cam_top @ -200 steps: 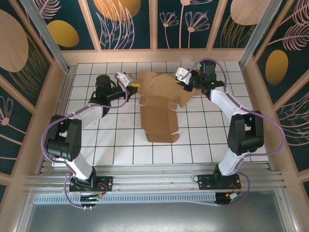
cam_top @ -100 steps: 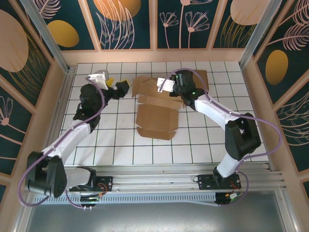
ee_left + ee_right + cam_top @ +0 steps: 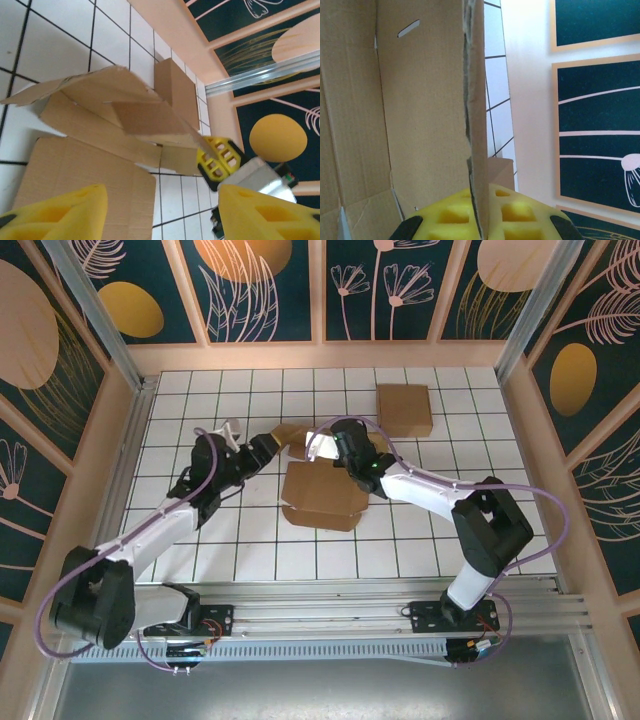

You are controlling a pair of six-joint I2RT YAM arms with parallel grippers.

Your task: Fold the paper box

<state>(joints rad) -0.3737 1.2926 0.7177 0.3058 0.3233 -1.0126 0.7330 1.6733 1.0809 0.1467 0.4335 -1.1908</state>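
One unfolded paper box (image 3: 322,495), one closed cardboard box (image 3: 404,408), two grippers, left gripper (image 3: 266,447), right gripper (image 3: 338,443)

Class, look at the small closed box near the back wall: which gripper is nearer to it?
Right. The right gripper grips a flap of the unfolded cardboard, just left of the closed box; the open left gripper lies farther left, across that flap.

I get bright, even overhead light across the white table (image 3: 250,540), faint soft shadow beneath the paper box (image 3: 322,498), left gripper (image 3: 162,215) fingers (image 3: 55,212) blurred up close, frame edges perhaps slightly bowed.
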